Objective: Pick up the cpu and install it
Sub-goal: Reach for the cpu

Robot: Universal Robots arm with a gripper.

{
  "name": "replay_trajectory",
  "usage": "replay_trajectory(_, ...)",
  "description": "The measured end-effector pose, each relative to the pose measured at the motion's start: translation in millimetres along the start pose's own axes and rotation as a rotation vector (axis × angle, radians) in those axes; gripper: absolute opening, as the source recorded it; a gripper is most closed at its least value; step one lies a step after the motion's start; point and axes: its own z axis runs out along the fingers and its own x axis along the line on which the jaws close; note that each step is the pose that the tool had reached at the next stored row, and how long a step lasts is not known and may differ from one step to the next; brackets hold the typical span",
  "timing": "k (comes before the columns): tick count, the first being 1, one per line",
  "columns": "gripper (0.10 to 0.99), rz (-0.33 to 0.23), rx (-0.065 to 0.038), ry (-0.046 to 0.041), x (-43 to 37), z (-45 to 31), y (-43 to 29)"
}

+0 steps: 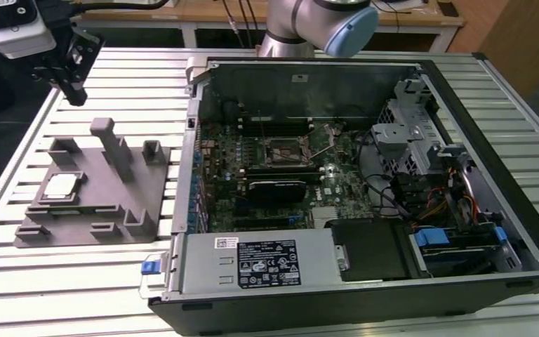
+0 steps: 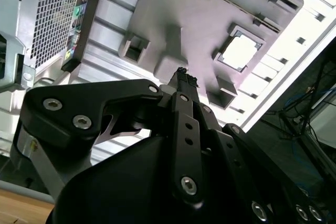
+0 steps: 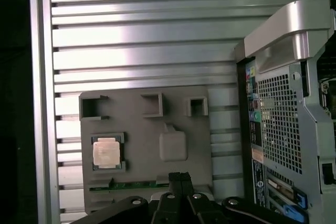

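The cpu (image 1: 61, 185) is a small pale silver square lying flat in a recess of the grey moulded fixture (image 1: 110, 203) on the exterior view's left. It also shows in both wrist views (image 3: 106, 152) (image 2: 240, 52). My gripper (image 1: 73, 97) hangs well above the table, past the fixture's far end and apart from the cpu. In the first wrist view its two black fingers (image 3: 175, 182) stand pressed together, shut on nothing. The motherboard's open socket (image 1: 286, 149) lies inside the computer case.
The open computer case (image 1: 187, 140) stands on the slatted metal table (image 1: 26, 281) to the fixture's right in the exterior view. Upright blocks (image 1: 104, 133) rise from the fixture. A green strip (image 3: 131, 185) sits in a fixture slot near the cpu.
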Motion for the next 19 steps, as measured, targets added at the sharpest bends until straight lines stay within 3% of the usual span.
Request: replay_trajectory(19,0.106,0.000,0.000,0.0000,25.2,10.8,-2.4)
